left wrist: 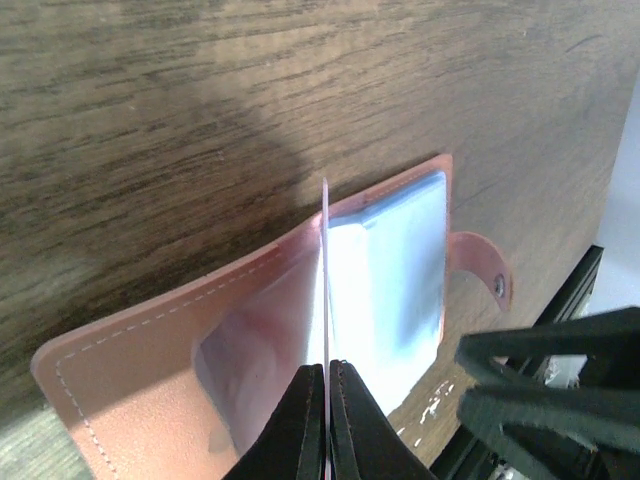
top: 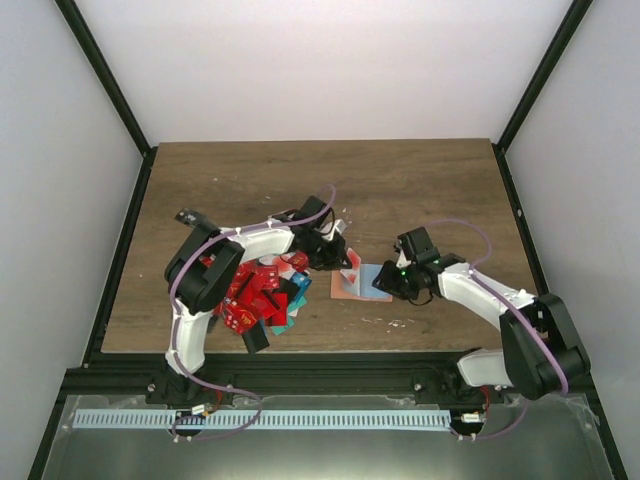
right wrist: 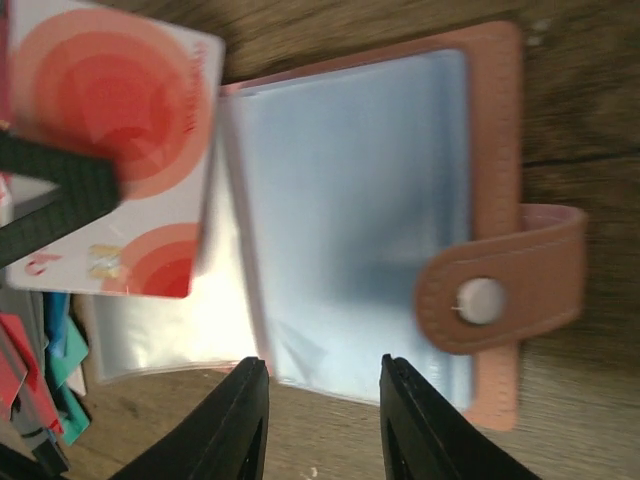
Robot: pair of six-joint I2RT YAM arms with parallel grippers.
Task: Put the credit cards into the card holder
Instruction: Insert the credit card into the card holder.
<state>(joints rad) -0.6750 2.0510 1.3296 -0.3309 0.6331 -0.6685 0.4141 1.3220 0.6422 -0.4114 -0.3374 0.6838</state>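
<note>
The salmon-pink card holder [top: 345, 289] lies open on the table between the arms, its clear plastic sleeves [right wrist: 340, 200] fanned out and its snap strap [right wrist: 500, 290] to one side. My left gripper [top: 335, 257] is shut on a white card with red circles [right wrist: 110, 150] and holds it upright over the holder's fold. In the left wrist view that card [left wrist: 326, 280] shows edge-on between my closed fingers [left wrist: 327, 368], over the holder [left wrist: 150, 370]. My right gripper [right wrist: 322, 372] is open, its tips at the sleeves' near edge. It also shows in the top view [top: 392, 286].
A heap of credit cards [top: 258, 295], mostly red with some teal and black, lies left of the holder under the left arm. Part of the heap shows in the right wrist view [right wrist: 40, 385]. A black frame rail [top: 330, 360] runs along the table's near edge.
</note>
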